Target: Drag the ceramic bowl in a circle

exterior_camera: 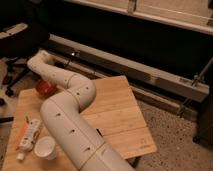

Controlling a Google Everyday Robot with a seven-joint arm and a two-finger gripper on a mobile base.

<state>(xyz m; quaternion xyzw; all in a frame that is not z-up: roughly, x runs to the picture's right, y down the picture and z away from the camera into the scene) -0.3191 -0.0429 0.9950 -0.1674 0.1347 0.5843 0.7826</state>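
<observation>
Glossy orange-red ceramic bowl [45, 88] at the wooden worktop's [120, 117] far left edge, partly hidden behind the white arm [70, 115], whose pincer [42, 64], pressed together, holds it by the rim; speckled floor [172, 132] beyond.

floor: speckled [175, 135] | furniture: wooden table [120, 120], black office chair [17, 37] | light: dim

Wooden table [120, 117], ceramic bowl [45, 88], white cup [45, 147], tube [27, 137]
</observation>
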